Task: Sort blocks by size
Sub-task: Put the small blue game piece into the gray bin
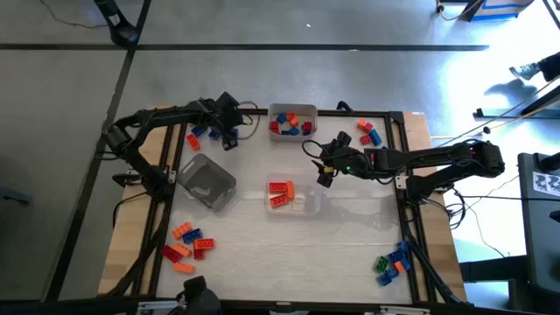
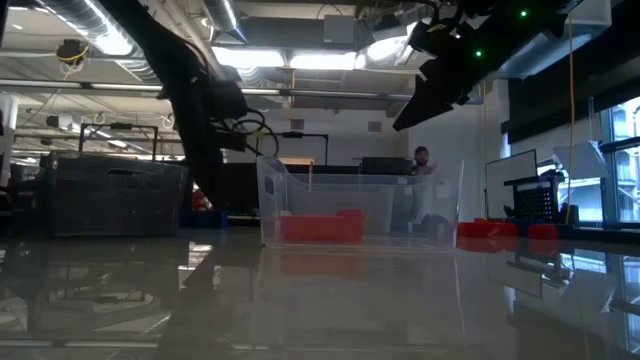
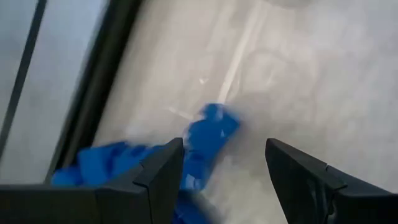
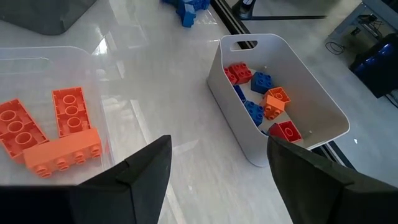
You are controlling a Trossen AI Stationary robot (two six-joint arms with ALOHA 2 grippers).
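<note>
Overhead, the pale glossy table [image 1: 289, 254] sits on grey floor; studded plastic blocks [image 1: 188, 242] lie scattered. Left gripper [image 1: 229, 140] and right gripper [image 1: 325, 175] both hover spread, empty.

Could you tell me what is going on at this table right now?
Two robot arms are sorting toy blocks by size. The left gripper hovers open over loose blue blocks near the table's far-left corner. The right gripper hangs open and empty between the white bin of small blocks and the clear tray holding long orange blocks. More piles wait.
</note>
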